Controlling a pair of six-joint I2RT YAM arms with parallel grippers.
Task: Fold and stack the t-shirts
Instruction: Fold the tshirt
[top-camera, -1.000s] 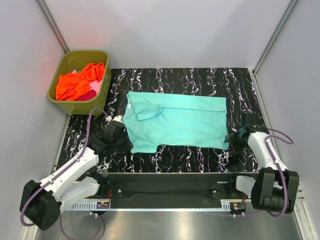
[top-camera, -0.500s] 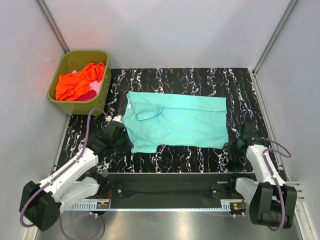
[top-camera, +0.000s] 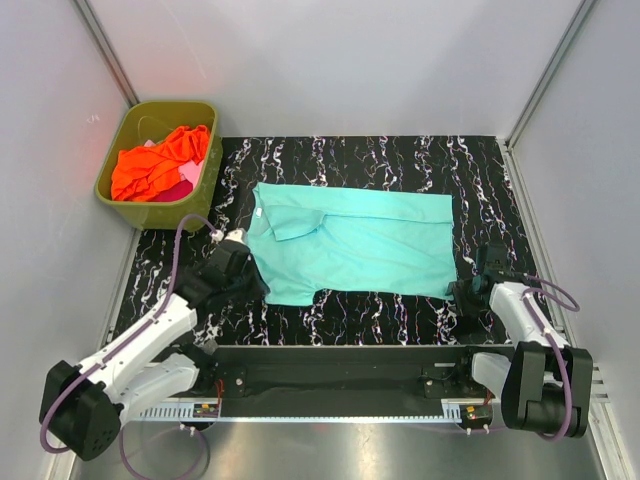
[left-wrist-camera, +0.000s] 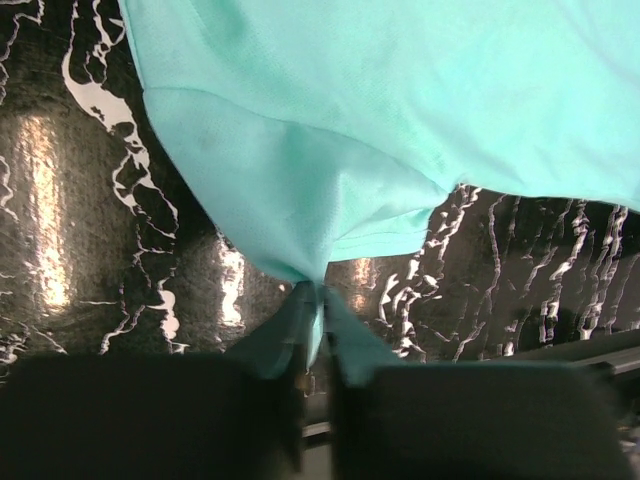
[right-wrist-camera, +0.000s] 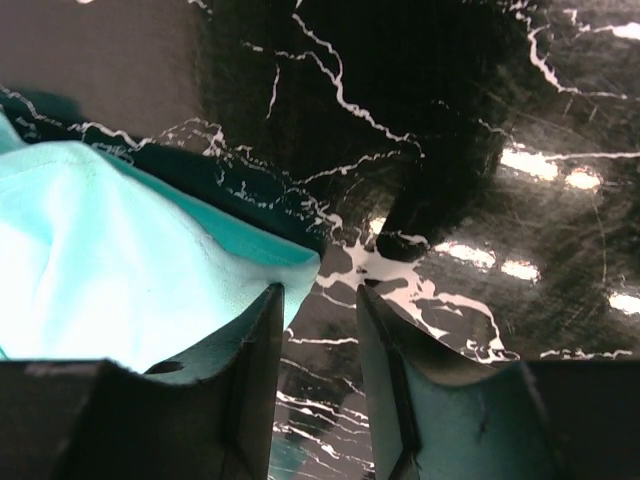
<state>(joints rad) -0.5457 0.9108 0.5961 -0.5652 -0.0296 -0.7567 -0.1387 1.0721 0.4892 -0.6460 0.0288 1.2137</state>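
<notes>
Teal cloth, spread flat and directly ahead of both grippers. Belongs to the teal t-shirt (top-camera: 350, 240), lying on the black marbled table (top-camera: 400, 160) with the long axis across, from the left gripper's side to the right gripper's side. Collar end toward the left one, hem end toward the right one.

Left gripper (left-wrist-camera: 318, 300): clenched on the tip of the near sleeve. Cloth pulled into a small tent just above the fingers and widening away from them.

Right gripper (right-wrist-camera: 320, 300): released and grasping nothing, with only bare table in the gap. Near hem corner just ahead of the gap, more toward the finger on the shirt's side, not yet between the two.

Seems to be the taking of hold for a first fold. Depends now on that one corner, which is nearer to the right arm than to the left. Probably needs a short advance toward the shirt before closing. Otherwise risks closing on the table alone.

Orange t-shirt (top-camera: 155, 165) and pink t-shirt (top-camera: 165, 194): heaped in the olive tub (top-camera: 205, 170), far ahead of the left gripper and to its outer side, well apart from the right one. Not yet folded, so likely an early stage.
</notes>
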